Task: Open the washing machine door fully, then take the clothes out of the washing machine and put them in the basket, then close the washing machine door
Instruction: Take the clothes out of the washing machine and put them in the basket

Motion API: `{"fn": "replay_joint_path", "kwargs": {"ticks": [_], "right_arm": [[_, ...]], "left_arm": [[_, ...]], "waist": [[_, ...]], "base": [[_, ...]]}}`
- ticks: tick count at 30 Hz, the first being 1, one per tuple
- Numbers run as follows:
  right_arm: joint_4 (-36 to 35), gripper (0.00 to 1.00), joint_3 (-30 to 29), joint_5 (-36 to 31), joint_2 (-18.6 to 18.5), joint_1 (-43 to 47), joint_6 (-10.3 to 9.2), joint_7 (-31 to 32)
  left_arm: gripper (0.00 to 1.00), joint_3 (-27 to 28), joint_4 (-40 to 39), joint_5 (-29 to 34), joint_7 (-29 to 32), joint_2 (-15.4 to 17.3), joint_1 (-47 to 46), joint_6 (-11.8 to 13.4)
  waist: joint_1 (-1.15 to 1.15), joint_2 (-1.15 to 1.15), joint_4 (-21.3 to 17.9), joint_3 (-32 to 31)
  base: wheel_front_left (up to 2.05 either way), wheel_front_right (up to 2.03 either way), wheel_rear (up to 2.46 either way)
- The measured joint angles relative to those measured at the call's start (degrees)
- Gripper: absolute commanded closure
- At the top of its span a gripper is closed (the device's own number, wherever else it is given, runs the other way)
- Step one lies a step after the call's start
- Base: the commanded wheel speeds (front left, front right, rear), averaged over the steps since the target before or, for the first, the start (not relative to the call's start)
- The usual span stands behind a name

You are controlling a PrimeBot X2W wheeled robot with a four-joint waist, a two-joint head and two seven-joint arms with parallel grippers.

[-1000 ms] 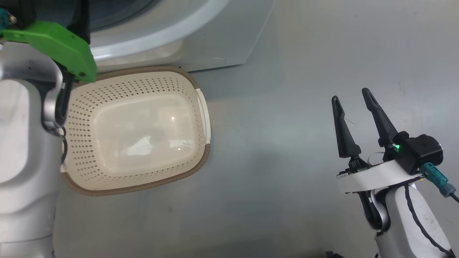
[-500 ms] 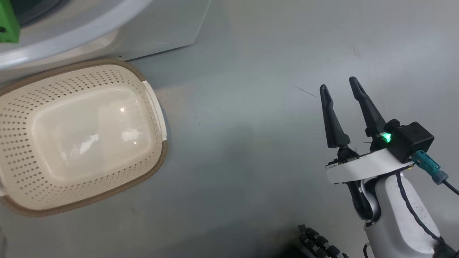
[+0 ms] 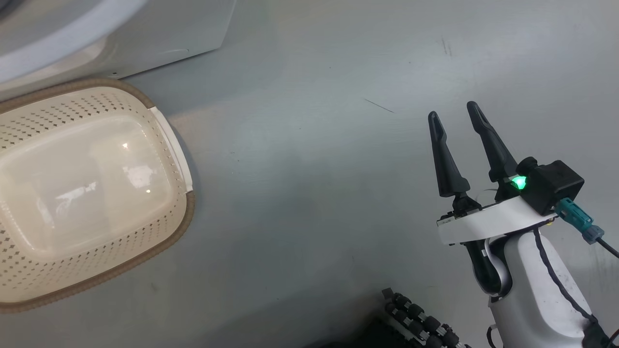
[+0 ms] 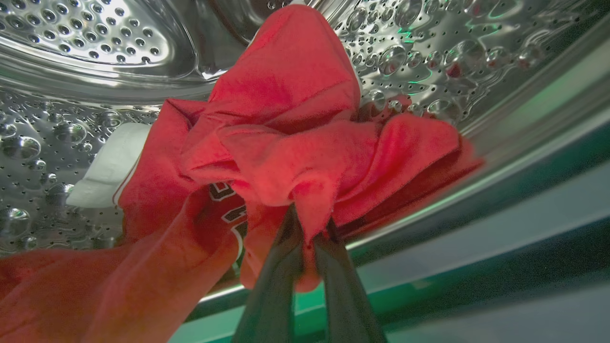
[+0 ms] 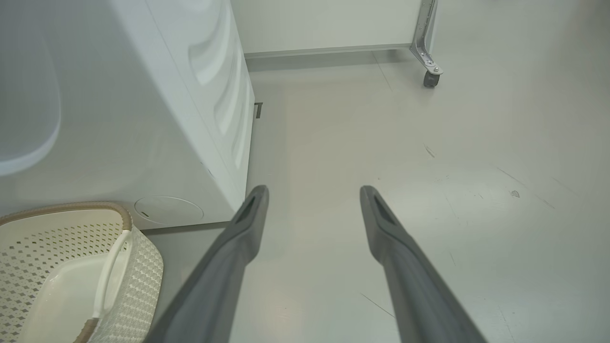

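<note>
In the left wrist view, my left gripper (image 4: 310,228) reaches into the steel perforated drum of the washing machine (image 4: 95,38) and is shut on a fold of the bright red clothes (image 4: 286,124), which bear pale-edged black lettering low on the left. The cream basket (image 3: 87,193) sits on the floor in front of the machine (image 3: 145,29), with nothing inside; it also shows in the right wrist view as the basket (image 5: 71,267). My right gripper (image 3: 452,113) hangs open over bare floor to the right; between its fingers (image 5: 314,195) there is nothing. The door is out of view.
The white side of the washing machine (image 5: 190,119) stands left of my right gripper. A caster on a metal frame leg (image 5: 431,78) stands at the far wall. A dark wheel of my base (image 3: 420,321) shows at the head view's bottom edge.
The head camera has swung right, so basket and machine slid left in the picture and my left arm left it. The right gripper stays open.
</note>
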Motion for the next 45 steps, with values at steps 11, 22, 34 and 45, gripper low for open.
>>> {"fn": "replay_joint_path", "kwargs": {"ticks": [11, 22, 34, 45], "right_arm": [[-0.11, 0.0, -1.3, 0.67, 0.07, -0.75, 0.01, 0.0], [-0.11, 0.0, -3.02, -1.41, 0.05, -1.09, 0.01, 0.0], [-0.14, 0.0, -4.95, -3.72, -1.11, -1.18, 0.02, 0.0], [0.01, 0.0, -5.79, -5.43, -2.54, -0.4, 0.02, -0.01]], "left_arm": [[1.0, 0.14, -0.45, -0.79, -3.7, -2.11, -1.74, -0.01], [1.0, 0.35, -2.98, -0.98, -13.01, -4.36, -1.78, -0.03], [1.0, 0.23, -6.19, -1.81, -23.91, -8.58, 3.99, -0.09], [1.0, -0.33, -8.82, -1.99, -34.12, -12.45, 13.73, -0.09]], "waist": [[0.0, 0.0, 1.32, 0.51], [0.0, 0.0, 5.31, 0.59], [0.0, 0.0, 9.25, -1.4], [0.0, 0.0, 13.01, -5.37]], "base": [[0.0, 0.0, 0.0], [0.0, 0.0, 0.0], [0.0, 0.0, 0.0], [0.0, 0.0, 0.0]]}}
